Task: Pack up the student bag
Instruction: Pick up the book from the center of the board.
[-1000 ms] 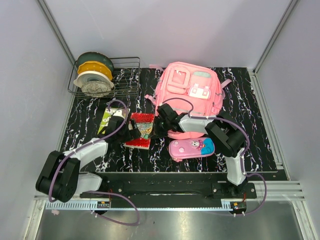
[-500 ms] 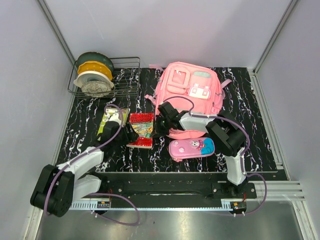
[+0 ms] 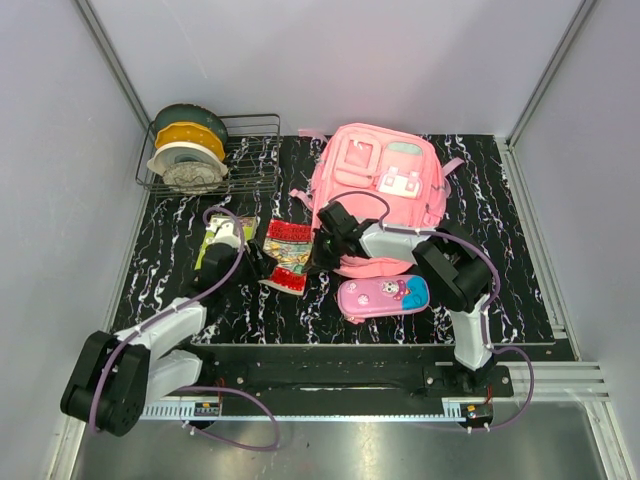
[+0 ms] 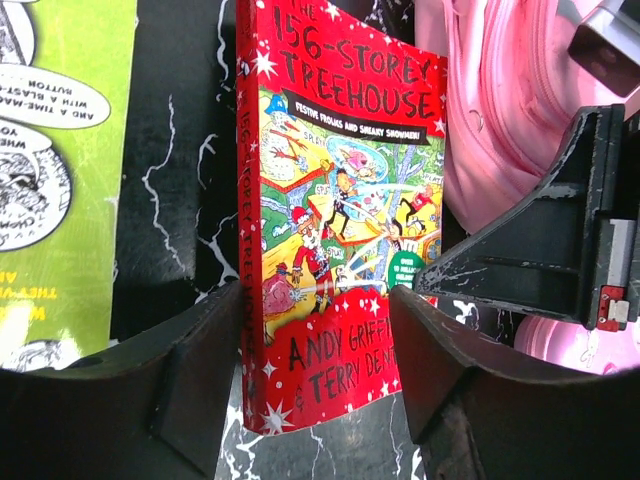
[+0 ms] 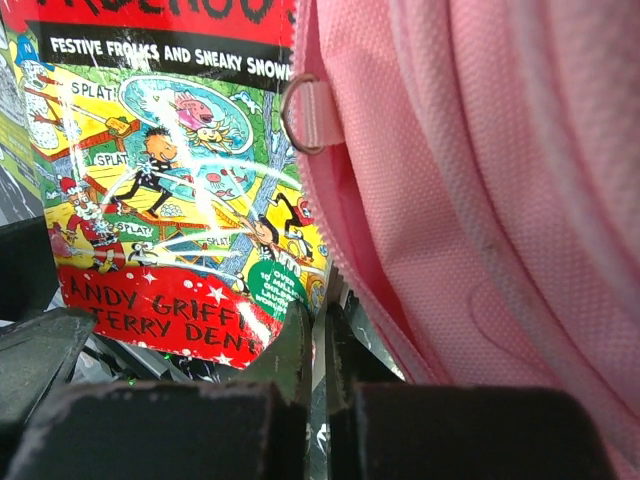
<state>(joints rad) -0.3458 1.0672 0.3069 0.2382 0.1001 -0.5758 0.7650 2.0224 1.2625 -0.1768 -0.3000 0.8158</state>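
Observation:
The student bag (image 3: 385,180), large and pink, lies at the back middle of the table; its fabric fills the right half of the right wrist view (image 5: 480,200). A red storybook (image 3: 287,255) (image 4: 340,230) sits tilted left of the bag's front edge. My left gripper (image 3: 268,265) (image 4: 315,300) is shut on the book's near end, one finger against the spine and the other on the cover's far edge. My right gripper (image 3: 322,250) (image 5: 325,320) is shut on a thin pale strip at the bag's zipper edge, right beside the book (image 5: 170,180).
A green book (image 3: 212,245) (image 4: 60,150) lies left of the red one, under my left arm. A small pink-purple pencil case (image 3: 385,295) rests in front of the bag. A wire rack (image 3: 250,150) holding plates and bowls stands at the back left.
My left gripper's jaws have come in onto the red book, which now sits narrower and tilted. The left arm has risen a little. The right gripper has held still.

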